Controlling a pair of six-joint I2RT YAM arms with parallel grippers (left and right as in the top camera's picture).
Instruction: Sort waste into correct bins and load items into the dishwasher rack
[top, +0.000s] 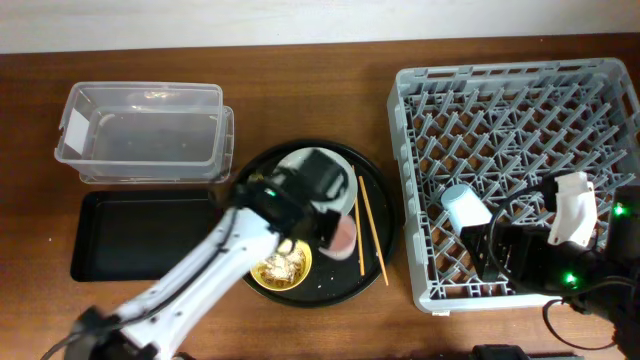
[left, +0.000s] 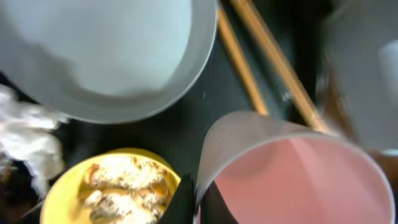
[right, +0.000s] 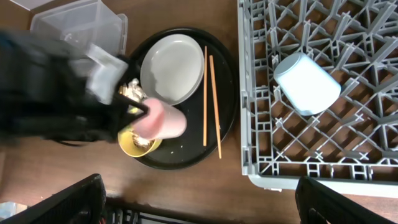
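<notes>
Your left gripper pinches the rim of the pink cup, which is tilted over the round black tray just beside the yellow bowl of food scraps. Beyond lie the plate and chopsticks. Farther right, the blue cup rests in the rack, and your right gripper hangs with its fingers spread.

The pink cup tilts beside the yellow bowl; the light-blue cup lies in the rack.
</notes>
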